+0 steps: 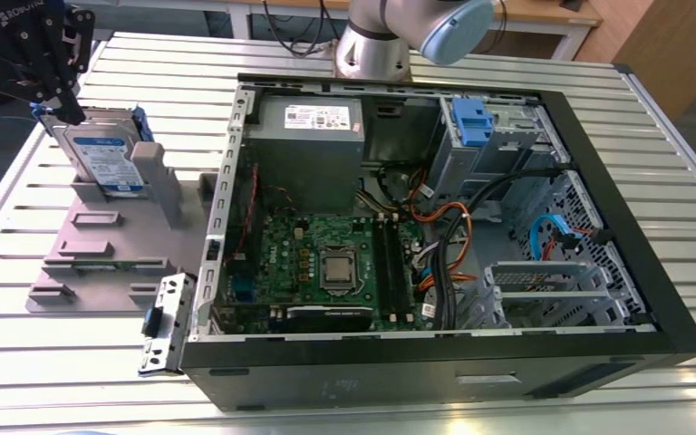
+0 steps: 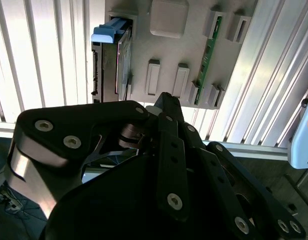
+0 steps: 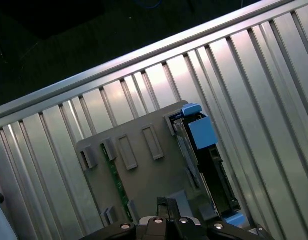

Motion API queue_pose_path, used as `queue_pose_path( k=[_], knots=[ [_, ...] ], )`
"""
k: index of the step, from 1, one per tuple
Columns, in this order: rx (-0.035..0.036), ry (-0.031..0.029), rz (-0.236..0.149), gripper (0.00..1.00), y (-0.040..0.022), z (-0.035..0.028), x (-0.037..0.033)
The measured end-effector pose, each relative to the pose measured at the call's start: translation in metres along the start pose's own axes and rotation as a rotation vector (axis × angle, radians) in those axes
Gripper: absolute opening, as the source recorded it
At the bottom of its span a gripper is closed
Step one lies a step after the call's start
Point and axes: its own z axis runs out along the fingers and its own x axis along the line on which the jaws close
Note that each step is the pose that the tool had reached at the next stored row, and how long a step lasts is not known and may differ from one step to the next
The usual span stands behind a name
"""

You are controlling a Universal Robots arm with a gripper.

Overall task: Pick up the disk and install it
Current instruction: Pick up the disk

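The disk (image 1: 104,156) stands on edge in a slot of the grey holder plate (image 1: 94,249) at the exterior view's left, its white-and-blue label facing the camera and blue rails along its sides. My black gripper (image 1: 64,107) hangs just above the disk's upper corner, close to its top edge; contact cannot be made out. In the second wrist view the disk (image 2: 119,65) shows edge-on beyond the gripper (image 2: 166,102). In the first wrist view the disk (image 3: 204,160) with its blue rail sits in the holder plate (image 3: 139,170), just past the gripper (image 3: 169,207).
An open computer case (image 1: 638,299) lies on the slatted metal table (image 1: 33,372), holding a motherboard (image 1: 323,263), cables and a drive bay with a blue clip (image 1: 469,122). A small metal bracket (image 1: 164,326) leans against the case. A green board (image 2: 208,55) stands in the holder.
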Motion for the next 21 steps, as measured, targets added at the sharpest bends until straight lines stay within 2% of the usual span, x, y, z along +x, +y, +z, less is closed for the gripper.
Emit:
queue_pose_path(
  k=[21],
  knots=[
    [0.0011,0.0014,-0.016,0.11,0.0,0.0,0.0]
  ],
)
